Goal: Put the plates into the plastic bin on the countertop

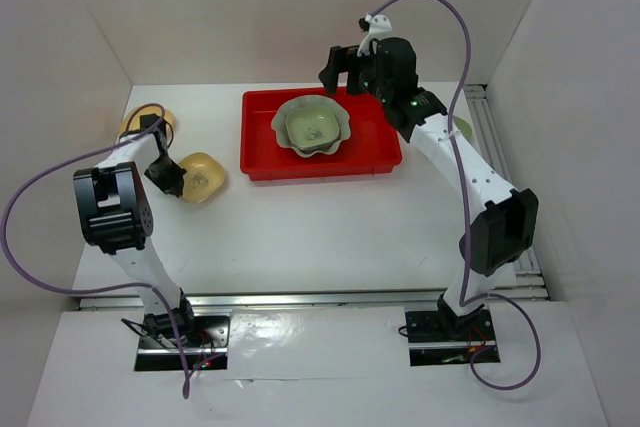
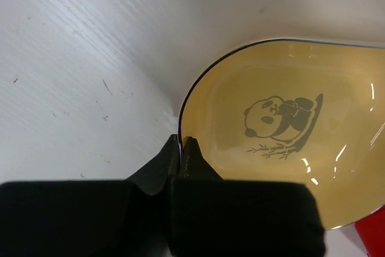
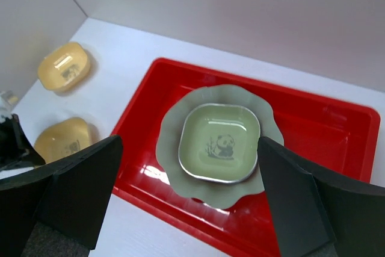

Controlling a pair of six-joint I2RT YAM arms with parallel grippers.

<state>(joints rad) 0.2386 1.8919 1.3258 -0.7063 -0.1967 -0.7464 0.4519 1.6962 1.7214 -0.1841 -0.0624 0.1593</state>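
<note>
Observed white tabletop (image 1: pixel 330 237), enclosed by white walls (image 1: pixel 90 37) on three sides. Found red plastic bin (image 1: pixel 372 147) lying toward the far middle of it. Recorded inside the bin a large pale-green scalloped dish (image 1: pixel 345 129), and nested in that a small light-green dish (image 1: pixel 312 127), face up, bearing a panda print. Logged two yellow dishes outside the bin, off its left side: near yellow dish (image 1: pixel 205 177) just beside the bin, far yellow dish (image 1: pixel 132 125) close to the left-hand wall and partly hidden behind the left arm (image 1: pixel 125 202). Noted left hand (image 1: pixel 180 183) at the near yellow dish's left edge; confirmed from the left wrist view fingers (image 2: pixel 195 164) pressed together onto the rim, pinching that dish, with its panda print facing up beyond the fingertips. Unable to tell resting on the tabletop from raised off it for that dish. Noted right hand (image 1: pixel 343 74) above the bin's far rim, spread wide, holding nothing. Seen from the right wrist view: its fingers (image 3: pixel 78 185) well apart, the two stacked green dishes lying below and between them, untouched.
</note>
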